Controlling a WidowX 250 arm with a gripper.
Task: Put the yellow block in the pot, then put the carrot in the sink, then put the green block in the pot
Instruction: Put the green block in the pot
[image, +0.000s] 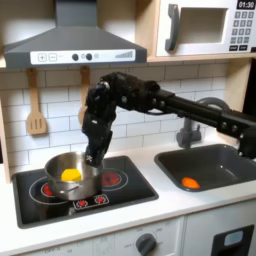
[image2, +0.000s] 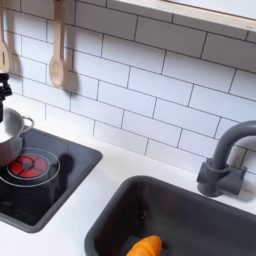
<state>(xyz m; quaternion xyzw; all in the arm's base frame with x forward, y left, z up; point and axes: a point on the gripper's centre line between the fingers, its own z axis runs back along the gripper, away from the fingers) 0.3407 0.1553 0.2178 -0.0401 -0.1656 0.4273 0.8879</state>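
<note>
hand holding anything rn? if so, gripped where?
Cannot tell. The hand hangs over the pot, with the yellow block inside; its fingertips are too dark and small to read.

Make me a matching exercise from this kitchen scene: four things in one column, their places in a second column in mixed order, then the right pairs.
Things:
1. yellow block
2. carrot
3. pot
4. gripper

Places:
A. on the black stovetop
B. over the pot's rim, on the first exterior view's right side of it
C. inside the pot
D. on the floor of the sink

Pairs: 1-C, 2-D, 3-A, 4-B
</note>
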